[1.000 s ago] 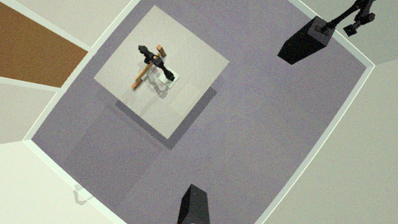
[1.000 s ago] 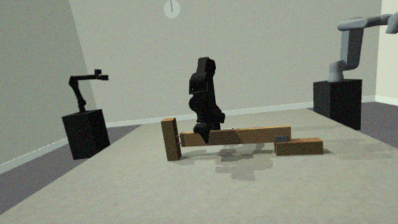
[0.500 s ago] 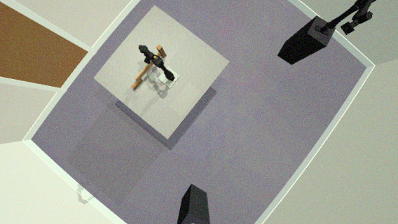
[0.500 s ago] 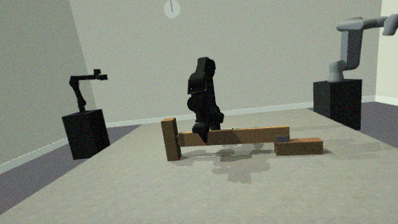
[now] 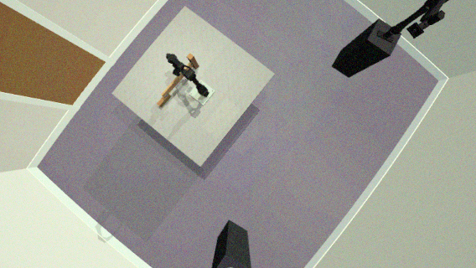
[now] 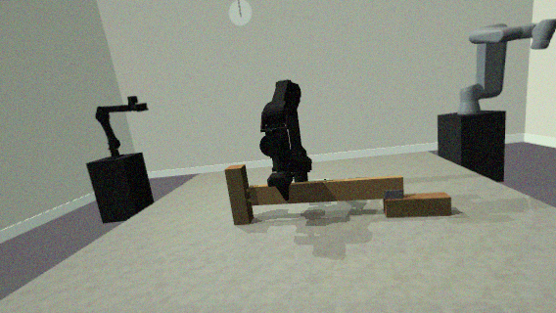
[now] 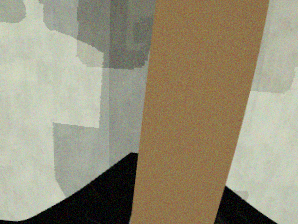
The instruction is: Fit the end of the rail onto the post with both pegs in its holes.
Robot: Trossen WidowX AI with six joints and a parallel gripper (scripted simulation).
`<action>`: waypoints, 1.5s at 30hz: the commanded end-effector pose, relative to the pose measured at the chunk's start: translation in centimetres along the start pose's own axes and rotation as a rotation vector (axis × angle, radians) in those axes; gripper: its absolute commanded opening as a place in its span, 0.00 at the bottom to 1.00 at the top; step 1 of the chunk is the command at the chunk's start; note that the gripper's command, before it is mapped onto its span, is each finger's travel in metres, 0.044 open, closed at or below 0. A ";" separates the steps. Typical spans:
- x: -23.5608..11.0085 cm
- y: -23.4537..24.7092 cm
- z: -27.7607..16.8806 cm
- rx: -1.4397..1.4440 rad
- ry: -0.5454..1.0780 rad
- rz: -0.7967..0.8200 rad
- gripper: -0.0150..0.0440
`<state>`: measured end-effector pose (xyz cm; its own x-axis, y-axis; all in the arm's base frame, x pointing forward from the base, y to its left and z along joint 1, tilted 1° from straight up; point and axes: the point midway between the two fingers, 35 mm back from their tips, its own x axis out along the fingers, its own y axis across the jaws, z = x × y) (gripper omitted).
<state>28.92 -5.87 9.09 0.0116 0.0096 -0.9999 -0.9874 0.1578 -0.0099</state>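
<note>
My gripper (image 6: 284,188) pinches the bed rail (image 6: 338,190) near its post end. That end hangs off the table (image 6: 343,274), just beside the post (image 6: 239,195) at nine o'clock; the far end sits in the footboard block's (image 6: 421,205) bracket (image 6: 393,195) at three o'clock.

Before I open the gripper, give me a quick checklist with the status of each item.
1. Gripper shut on the rail: ok.
2. Rail end touching the post: not ok, a narrow gap shows with the pegs partly visible.
3. Rail level above the table: ok, roughly horizontal.
4. Far end in the bracket on the footboard block: looks ok.
5. Peg depth in the holes: cannot tell.
</note>
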 end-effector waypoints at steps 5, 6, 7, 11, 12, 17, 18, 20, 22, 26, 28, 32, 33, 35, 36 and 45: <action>0.0 -0.2 -0.4 -0.001 0.005 -0.008 0.25; 0.0 -0.2 -0.4 -0.001 0.005 -0.008 0.25; 0.0 -0.2 -0.5 -0.001 0.005 -0.008 0.25; -0.1 -0.2 -0.6 -0.001 0.005 -0.008 0.25; -0.1 -0.2 -0.6 -0.001 0.005 -0.008 0.25; -0.1 -0.2 -0.7 -0.001 0.005 -0.008 0.25; -0.1 -0.2 -0.8 -0.001 0.005 -0.008 0.25; -0.1 -0.2 -0.8 -0.001 0.005 -0.008 0.25; -0.1 -0.2 -0.9 -0.001 0.005 -0.008 0.25; -0.1 -0.2 -1.0 -0.001 0.006 -0.008 0.25; -0.1 -0.2 -1.1 -0.001 0.006 -0.008 0.25; -0.2 -0.2 -1.2 -0.001 0.006 -0.008 0.25; -0.2 -0.2 -1.2 -0.001 0.006 -0.008 0.25; 0.0 0.0 -1.0 0.001 0.002 -0.001 0.30; 0.0 0.0 -1.0 0.001 0.002 -0.001 0.34; 0.0 0.0 -1.0 0.001 0.002 -0.001 0.74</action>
<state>28.77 -6.86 9.04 0.0115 0.0082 -0.9999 -0.9872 0.1589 -0.0101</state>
